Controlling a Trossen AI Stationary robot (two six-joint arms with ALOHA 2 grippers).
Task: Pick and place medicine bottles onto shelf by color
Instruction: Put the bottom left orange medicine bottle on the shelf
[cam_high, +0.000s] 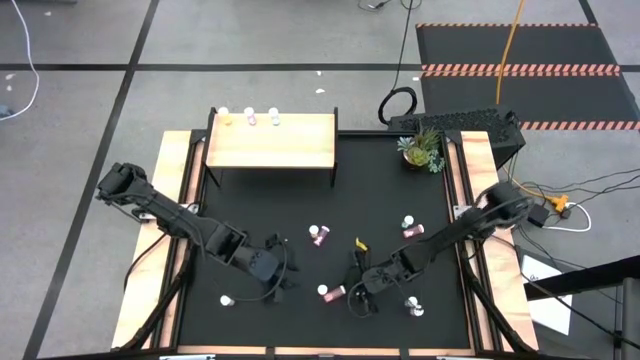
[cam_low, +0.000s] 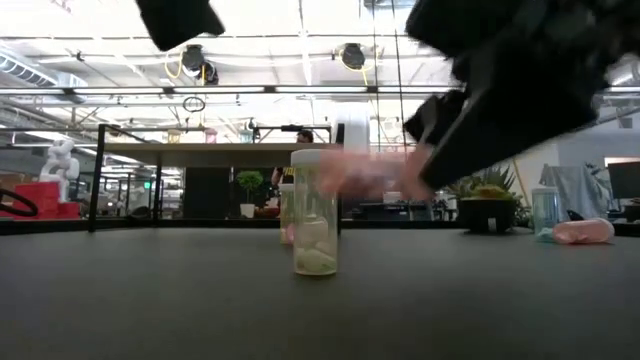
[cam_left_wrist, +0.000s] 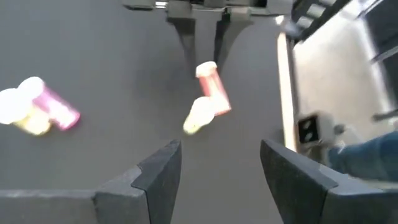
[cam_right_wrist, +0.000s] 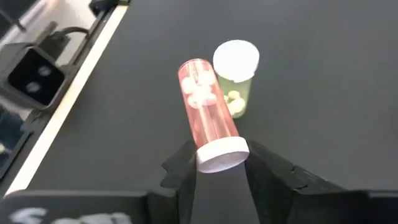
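My right gripper (cam_high: 352, 292) (cam_right_wrist: 221, 152) is over the near middle of the table, shut on a pink bottle (cam_right_wrist: 208, 106) (cam_low: 370, 178). Just past it a yellowish bottle (cam_right_wrist: 236, 78) (cam_low: 315, 212) stands upright on its base. My left gripper (cam_high: 278, 278) (cam_left_wrist: 221, 155) waits open a short way to the left, facing them. The shelf (cam_high: 270, 140) stands at the far left, with three bottles (cam_high: 249, 116) along its far edge. Other bottles lie scattered: (cam_high: 318, 235), (cam_high: 408, 227), (cam_high: 415, 308), (cam_high: 228, 299). My right gripper pinches the pink bottle by its white cap end (cam_right_wrist: 222, 155) between the two fingers (cam_right_wrist: 180, 168). The fingers come roughly level from the table's right, along the bottle. Its body points away from the fingers, and in the low view it is lifted clear of the table.
A small potted plant (cam_high: 422, 148) and a black device (cam_high: 460, 122) sit at the far right. Wooden rails (cam_high: 185, 170) run along both sides of the black tabletop. A small yellow patch shows on my right gripper.
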